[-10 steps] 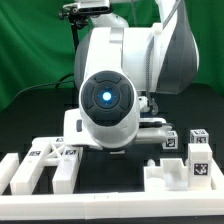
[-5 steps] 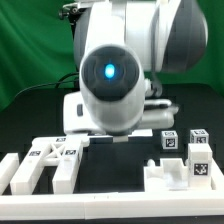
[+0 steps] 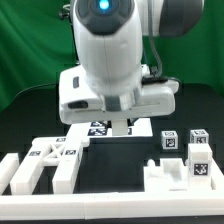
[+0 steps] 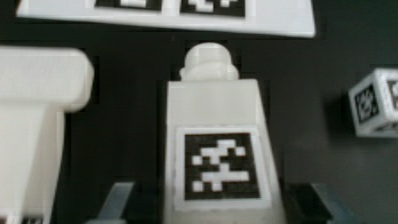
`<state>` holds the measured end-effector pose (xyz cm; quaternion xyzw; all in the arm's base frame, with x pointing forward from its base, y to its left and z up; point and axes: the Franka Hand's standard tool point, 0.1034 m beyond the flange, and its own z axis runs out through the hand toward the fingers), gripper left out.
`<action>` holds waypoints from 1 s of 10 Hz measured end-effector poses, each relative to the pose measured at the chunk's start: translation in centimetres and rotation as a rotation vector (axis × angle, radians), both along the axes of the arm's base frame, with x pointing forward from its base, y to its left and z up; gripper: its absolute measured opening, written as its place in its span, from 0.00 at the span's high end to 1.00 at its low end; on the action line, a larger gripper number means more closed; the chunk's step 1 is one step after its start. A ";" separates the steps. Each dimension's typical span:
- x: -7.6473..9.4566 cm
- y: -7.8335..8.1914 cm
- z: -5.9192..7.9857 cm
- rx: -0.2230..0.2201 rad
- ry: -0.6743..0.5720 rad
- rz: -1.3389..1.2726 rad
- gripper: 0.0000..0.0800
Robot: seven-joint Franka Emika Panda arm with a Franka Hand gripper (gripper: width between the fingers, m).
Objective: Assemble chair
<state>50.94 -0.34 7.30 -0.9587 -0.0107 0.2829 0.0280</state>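
Note:
The chair is in loose white tagged parts. My gripper (image 3: 117, 122) hangs at the table's middle, shut on a long white piece with a rounded peg (image 4: 210, 62) and a square tag (image 4: 217, 158). That piece (image 3: 101, 128) runs between my fingers (image 4: 121, 200). It hangs above the table. A notched block group (image 3: 48, 162) lies at the exterior view's left. Two small cubes (image 3: 169, 141) (image 3: 197, 142) and a stepped block (image 3: 172, 174) are on the right.
The marker board (image 4: 160, 18) lies just past the peg's end. A chunky white part (image 4: 39, 95) sits close beside the held piece on one side, and a tagged cube (image 4: 377, 100) on the other. White border rails (image 3: 110, 205) edge the black table.
The arm's big white body has risen and tilted up in the exterior view, uncovering the gripper and the tagged piece below it. The jaws stay as they were.

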 end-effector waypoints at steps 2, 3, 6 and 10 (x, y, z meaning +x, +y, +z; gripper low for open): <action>3.2 2.8 5.3 0.028 -0.141 0.044 0.64; 4.6 3.0 6.9 0.050 -0.237 0.082 0.64; 5.0 2.3 7.0 0.028 -0.444 0.065 0.64; 9.2 4.4 7.0 0.017 -0.821 0.072 0.64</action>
